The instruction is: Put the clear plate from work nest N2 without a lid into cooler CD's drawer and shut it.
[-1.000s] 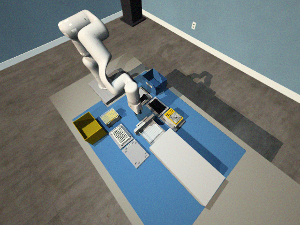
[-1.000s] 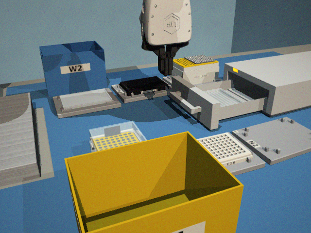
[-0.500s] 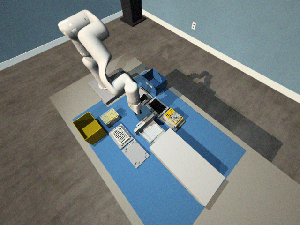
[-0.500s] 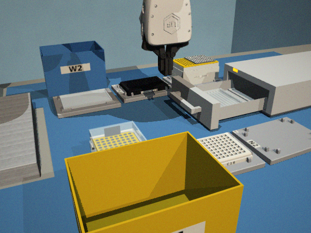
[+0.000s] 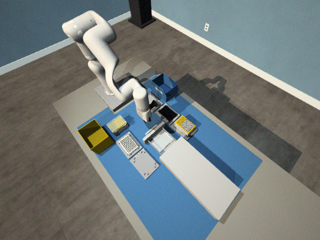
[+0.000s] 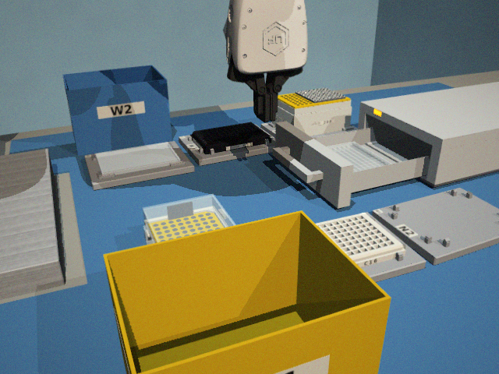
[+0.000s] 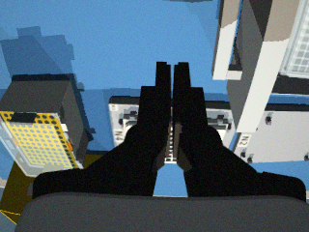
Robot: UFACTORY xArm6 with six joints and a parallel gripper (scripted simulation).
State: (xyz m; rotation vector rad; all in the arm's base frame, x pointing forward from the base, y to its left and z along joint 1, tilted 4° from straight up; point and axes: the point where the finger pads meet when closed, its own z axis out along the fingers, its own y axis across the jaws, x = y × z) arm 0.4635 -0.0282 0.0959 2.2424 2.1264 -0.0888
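Nearest to me, well in front of the claw, stands a yellow bin (image 6: 201,273). Behind it are a tip box (image 6: 185,219) with a clear lid, a white grid rack (image 6: 359,237) and a bare grey holder (image 6: 439,217) marked N2.

The claw (image 6: 266,116) hangs with its fingers pressed together and nothing between them. Just to its right and lower is the open drawer (image 6: 322,160) with its bar handle (image 6: 295,164).

The clear plate (image 6: 359,154) lies flat in this drawer, as far as I can see. I think it is light, stiff, smooth and a little brittle, so it is best gripped on its outer side walls, gently. The handle looks solid enough for a push.

Beyond are the cooler (image 6: 443,121) with its amber lamp (image 6: 377,112), a black plate (image 6: 229,136) and a blue bin (image 6: 121,125).

I count two bins, one drawer, one clear plate and one black plate.
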